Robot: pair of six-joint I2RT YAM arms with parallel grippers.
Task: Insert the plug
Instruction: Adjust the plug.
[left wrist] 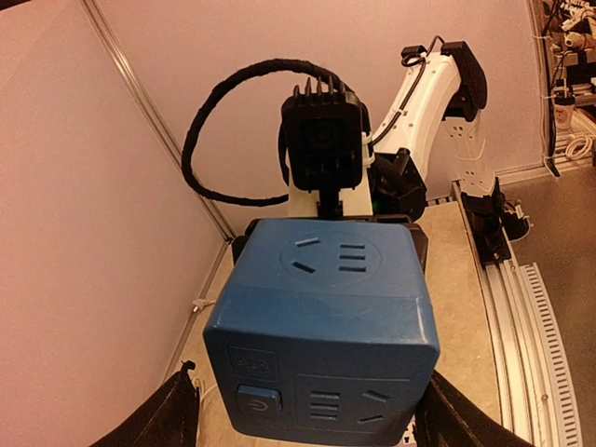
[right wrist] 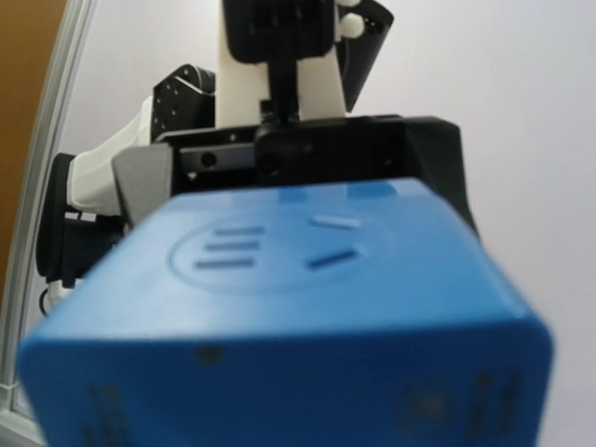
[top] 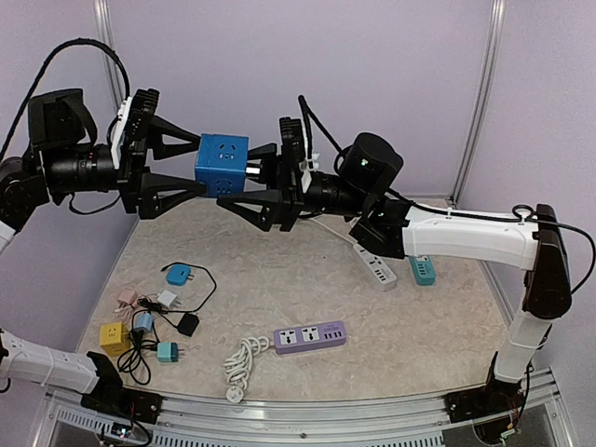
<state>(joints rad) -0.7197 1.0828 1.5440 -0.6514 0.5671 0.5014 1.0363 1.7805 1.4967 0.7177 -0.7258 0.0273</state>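
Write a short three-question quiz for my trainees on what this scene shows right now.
1. True or false: the blue cube socket rests on the table.
2. Which lies nearest the table's front rail? A. purple power strip B. white power strip C. teal adapter
3. What colour is the small cube adapter at the table's front left?

Key: 1. False, it is up in the air between the left gripper and right gripper. 2. C. 3. Yellow.
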